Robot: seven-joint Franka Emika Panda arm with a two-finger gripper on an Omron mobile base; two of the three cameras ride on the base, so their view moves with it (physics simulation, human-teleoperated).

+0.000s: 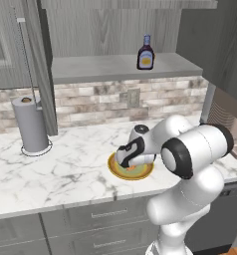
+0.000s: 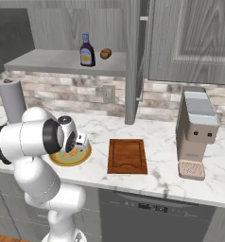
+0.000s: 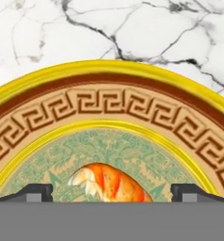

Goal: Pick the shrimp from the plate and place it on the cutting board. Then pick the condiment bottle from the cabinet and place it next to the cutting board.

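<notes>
The orange shrimp (image 3: 109,185) lies on the pale green centre of the plate (image 3: 109,70), whose rim is yellow-orange. My gripper (image 3: 112,193) is open just above it, and one dark fingertip (image 3: 36,192) shows on each side of the shrimp. From the right base view the gripper (image 2: 76,146) hangs over the plate (image 2: 57,160), and the reddish-brown cutting board (image 2: 127,156) lies to the plate's right. The dark condiment bottle (image 2: 87,49) stands upright on the cabinet shelf (image 2: 48,61). It is also in the left base view, bottle (image 1: 146,52) on shelf (image 1: 105,67).
A brown rounded lump (image 2: 105,53) sits on the shelf beside the bottle. A paper towel roll (image 1: 31,124) stands on the counter at the left, under the open cabinet door (image 1: 38,64). A coffee machine (image 2: 197,137) stands right of the board.
</notes>
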